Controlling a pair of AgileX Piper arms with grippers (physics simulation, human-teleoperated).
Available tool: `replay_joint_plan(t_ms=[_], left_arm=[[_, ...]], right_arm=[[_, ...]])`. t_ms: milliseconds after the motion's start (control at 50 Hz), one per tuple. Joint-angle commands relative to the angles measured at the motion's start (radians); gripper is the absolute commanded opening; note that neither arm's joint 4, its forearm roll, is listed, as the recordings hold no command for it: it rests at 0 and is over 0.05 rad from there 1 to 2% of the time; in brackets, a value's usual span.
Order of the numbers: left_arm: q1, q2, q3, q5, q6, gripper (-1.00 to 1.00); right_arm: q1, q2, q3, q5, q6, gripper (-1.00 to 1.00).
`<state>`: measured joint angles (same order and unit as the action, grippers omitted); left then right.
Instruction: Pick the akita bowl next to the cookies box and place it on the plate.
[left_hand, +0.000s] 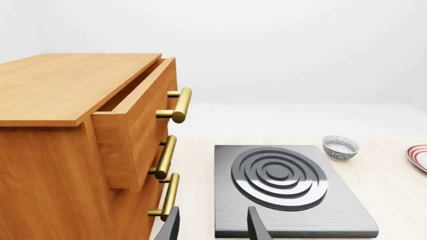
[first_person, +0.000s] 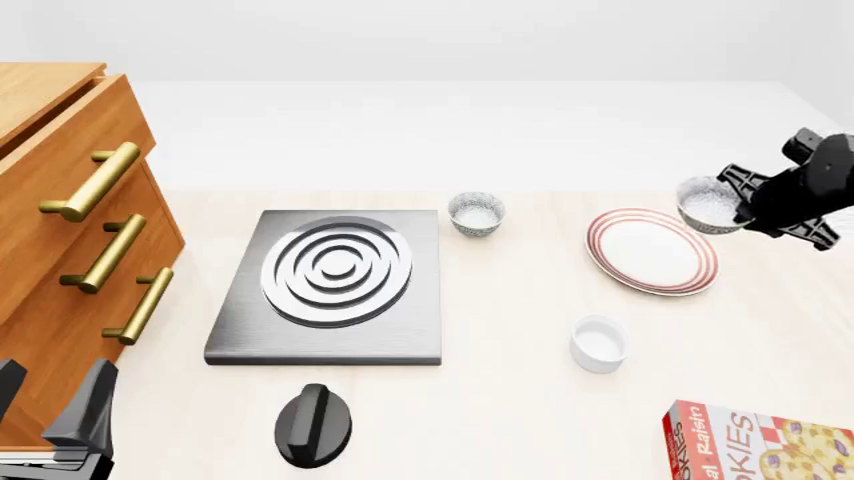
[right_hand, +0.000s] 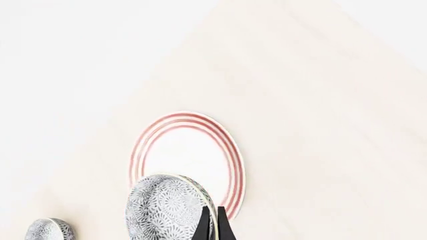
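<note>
One pale wooden table (first_person: 534, 420), white walls; right claw (first_person: 742, 203) clamped on akita bowl (first_person: 707, 204), left claw (left_hand: 212, 225) open.

front: high, looking down | wrists: low, close | shared: plate (first_person: 651, 251)

At far left we see a drawer cabinet (first_person: 60, 210), the stove plate (first_person: 334, 285) right of it, a knob (first_person: 314, 425) below. A bowl (first_person: 477, 213) sits centre; plate (first_person: 651, 251) right, cup (first_person: 598, 342) beneath it, cookies box (first_person: 761, 445) lower right.
</note>
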<state>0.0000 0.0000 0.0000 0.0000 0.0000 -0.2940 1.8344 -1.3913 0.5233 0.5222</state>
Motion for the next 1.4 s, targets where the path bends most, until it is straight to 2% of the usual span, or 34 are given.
replay_joint_plan(t_ms=[20,400,780,1400], left_arm=[[0.000,0.000,0.000,0.000,0.000,1.00],[0.000,0.000,0.000,0.000,0.000,1.00],[0.000,0.000,0.000,0.000,0.000,1.00],[0.000,0.000,0.000,0.000,0.000,1.00]], right_arm=[[0.039,0.037,0.019,-0.075,0.083,-1.00],[0.060,0.082,0.012,-0.130,0.162,-1.00],[0.045,0.137,0.000,-0.149,0.155,-1.00],[0.073,0.279,-0.105,-0.172,0.143,-1.00]])
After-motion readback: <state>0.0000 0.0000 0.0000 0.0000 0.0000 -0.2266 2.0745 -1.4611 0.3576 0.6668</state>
